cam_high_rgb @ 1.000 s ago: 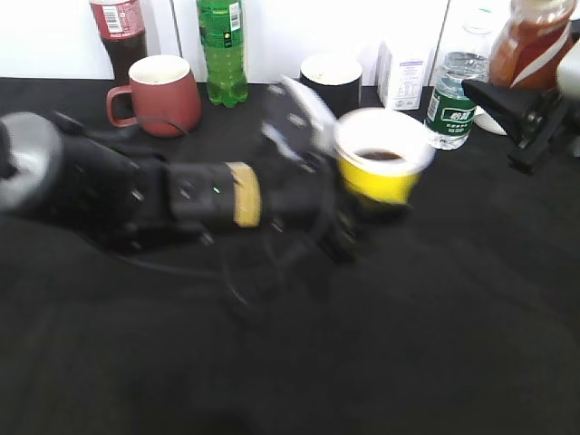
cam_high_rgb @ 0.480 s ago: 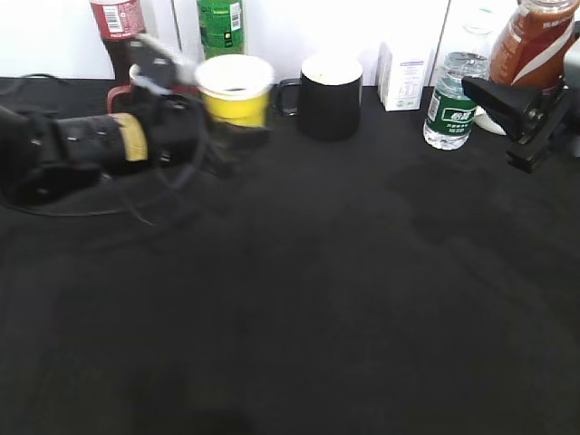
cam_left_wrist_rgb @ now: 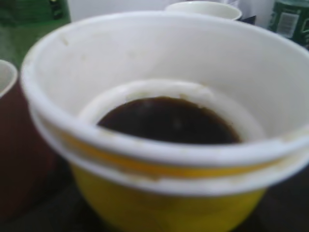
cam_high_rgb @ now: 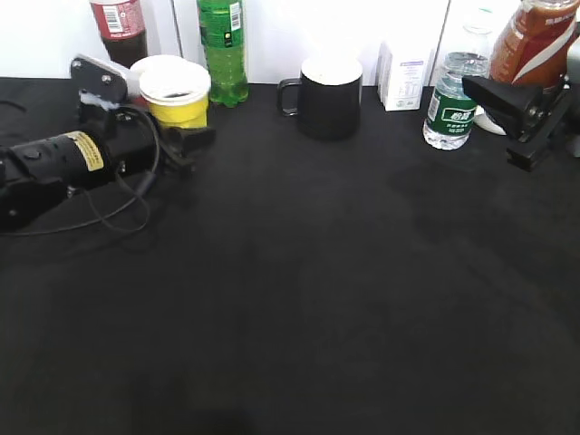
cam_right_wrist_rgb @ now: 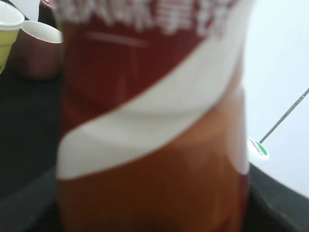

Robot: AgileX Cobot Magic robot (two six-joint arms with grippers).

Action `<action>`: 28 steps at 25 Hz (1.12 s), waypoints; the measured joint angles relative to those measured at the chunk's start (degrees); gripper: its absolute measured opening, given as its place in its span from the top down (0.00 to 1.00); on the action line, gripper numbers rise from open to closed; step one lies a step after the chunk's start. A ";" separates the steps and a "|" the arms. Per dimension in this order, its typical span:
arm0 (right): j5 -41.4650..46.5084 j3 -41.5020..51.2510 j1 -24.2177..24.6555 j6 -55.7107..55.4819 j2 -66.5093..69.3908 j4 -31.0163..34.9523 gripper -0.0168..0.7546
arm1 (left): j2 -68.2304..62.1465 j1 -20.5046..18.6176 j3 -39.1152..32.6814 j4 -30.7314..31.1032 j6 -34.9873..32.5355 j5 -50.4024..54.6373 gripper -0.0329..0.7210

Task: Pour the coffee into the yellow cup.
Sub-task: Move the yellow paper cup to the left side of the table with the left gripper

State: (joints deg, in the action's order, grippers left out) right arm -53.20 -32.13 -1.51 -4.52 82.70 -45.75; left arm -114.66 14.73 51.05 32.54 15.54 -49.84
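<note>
The yellow cup point(cam_high_rgb: 178, 107) is at the back left of the black table, right in front of a dark red mug. It holds dark coffee point(cam_left_wrist_rgb: 169, 121) in its stepped bottom. My left gripper point(cam_high_rgb: 181, 136) is shut on the cup's lower part; in the left wrist view the cup point(cam_left_wrist_rgb: 159, 198) fills the frame and hides the jaws. My right gripper point(cam_high_rgb: 521, 104) is shut on the Nescafe coffee bottle point(cam_high_rgb: 535, 41) and holds it upright at the far right. The bottle point(cam_right_wrist_rgb: 154, 145) fills the right wrist view.
Along the back stand a cola bottle point(cam_high_rgb: 118, 27), the dark red mug point(cam_left_wrist_rgb: 19, 145), a green bottle point(cam_high_rgb: 222, 45), a black mug point(cam_high_rgb: 328, 95), a white carton point(cam_high_rgb: 403, 74) and a water bottle point(cam_high_rgb: 449, 100). The left arm's cable loops on the table point(cam_high_rgb: 317, 299).
My left arm has carried the yellow cup from the middle of the table to the back left, beside the red mug. The right arm and bottle have not moved.
</note>
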 joint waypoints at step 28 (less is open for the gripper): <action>-0.11 0.00 0.00 -2.35 0.00 0.00 0.29 | -7.78 0.00 -0.05 -4.46 -5.24 -3.56 0.25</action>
State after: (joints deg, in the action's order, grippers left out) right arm -53.31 -32.13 -1.51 -6.88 82.70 -45.75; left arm -122.45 14.73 50.99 28.08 10.30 -53.40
